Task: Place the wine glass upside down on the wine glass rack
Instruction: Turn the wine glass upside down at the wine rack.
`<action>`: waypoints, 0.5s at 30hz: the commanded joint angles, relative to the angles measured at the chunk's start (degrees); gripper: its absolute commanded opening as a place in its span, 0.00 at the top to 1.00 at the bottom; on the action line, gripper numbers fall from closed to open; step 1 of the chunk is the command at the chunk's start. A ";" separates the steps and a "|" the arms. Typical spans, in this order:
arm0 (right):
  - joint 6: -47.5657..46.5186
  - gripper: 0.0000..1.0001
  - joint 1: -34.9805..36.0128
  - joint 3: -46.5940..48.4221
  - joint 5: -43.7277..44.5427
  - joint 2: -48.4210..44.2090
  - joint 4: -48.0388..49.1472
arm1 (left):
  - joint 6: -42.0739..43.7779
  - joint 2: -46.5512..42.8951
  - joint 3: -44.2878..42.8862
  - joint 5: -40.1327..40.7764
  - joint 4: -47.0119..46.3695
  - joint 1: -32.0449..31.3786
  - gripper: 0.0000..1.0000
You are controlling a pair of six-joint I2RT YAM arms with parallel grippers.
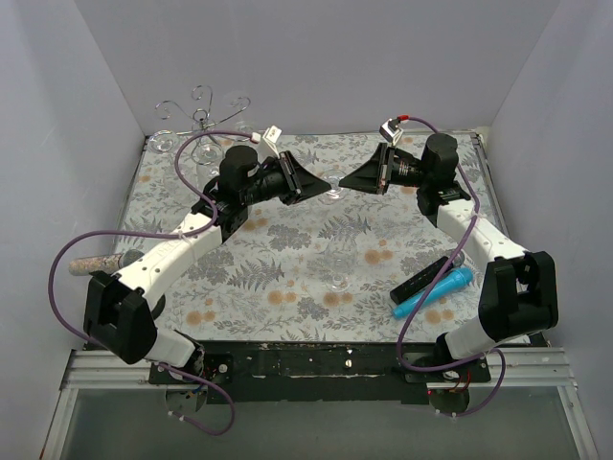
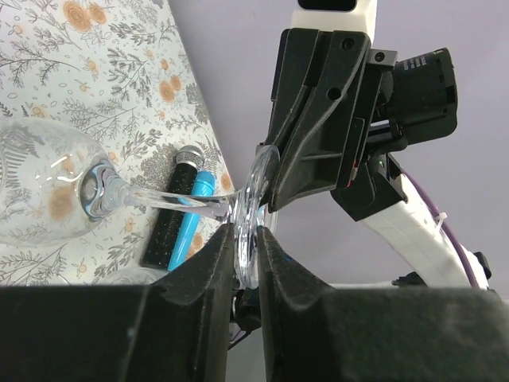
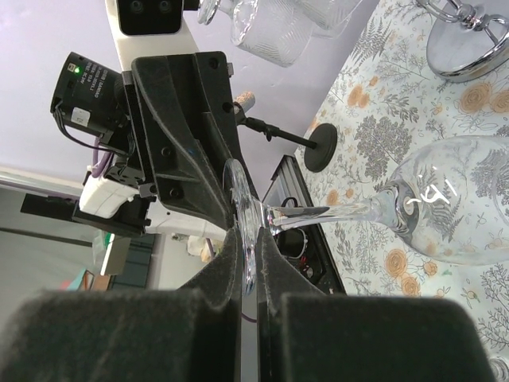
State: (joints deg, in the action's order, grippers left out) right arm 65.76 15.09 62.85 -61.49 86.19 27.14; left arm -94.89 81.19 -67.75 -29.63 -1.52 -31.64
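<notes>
Glassware: the wine glass [image 2: 103, 191] is hanging in the air between the two arms, a little toward 12 o'clock from the middle of the flowered cloth [image 1: 287, 259]. Its round foot is being pinched from both sides, and in both wrist views the stem is leading away to the bowl, which is showing against the cloth.
Left arm: the left gripper [image 2: 245, 243] is reaching in from 9 o'clock, its fingers clamping one edge of the foot.
Right arm: the right gripper [image 3: 250, 243] is reaching in from 3 o'clock, its fingers clamping the opposite edge of the same foot.
Stand: the wine glass rack [image 1: 201, 120] is standing at the table's 11 o'clock corner, well apart from the held glass, its curled arms spreading out on top.
Clutter: a black microphone [image 1: 421, 278] and a blue microphone [image 1: 433, 290] are lying side by side at 4 o'clock.
</notes>
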 commanded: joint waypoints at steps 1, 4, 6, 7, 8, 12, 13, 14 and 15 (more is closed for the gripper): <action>-0.89 0.99 0.73 0.52 -0.29 -1.11 3.54 | 0.67 -0.42 -2.48 -2.01 -0.24 0.17 0.95; -1.33 0.99 0.82 0.43 -0.12 -1.12 3.19 | 0.94 -0.94 -2.48 -1.40 -0.06 0.17 1.00; -1.59 0.99 0.90 0.26 -0.03 -1.20 3.10 | 1.02 -1.64 -2.22 -0.87 -0.32 0.17 1.00; -1.68 0.99 0.99 0.26 -0.03 -1.38 3.10 | 1.02 -2.08 -2.13 -0.61 -0.50 0.17 1.00; -1.77 0.99 0.82 0.17 -0.12 -1.38 3.19 | 1.02 -2.61 -1.95 -0.35 -0.68 0.17 1.00; -2.82 0.77 0.90 0.17 0.06 -1.99 2.75 | 0.94 -4.10 -1.51 0.53 -0.33 0.17 1.00; -3.61 0.68 0.82 0.34 0.23 -2.17 2.05 | 0.94 -4.46 -1.25 0.71 -0.33 0.17 1.00; -4.49 0.62 0.82 0.52 0.41 -2.43 1.17 | 0.85 -4.89 -0.99 0.89 -0.33 0.17 1.00; -5.02 0.56 0.82 0.61 0.41 -2.61 0.56 | 0.76 -5.16 -0.72 1.15 -0.33 0.17 1.00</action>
State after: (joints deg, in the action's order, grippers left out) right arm 63.46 15.51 62.83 -61.04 86.17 27.00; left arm -94.80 80.66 -67.99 -29.17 0.08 -31.35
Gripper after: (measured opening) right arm 0.347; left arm 0.064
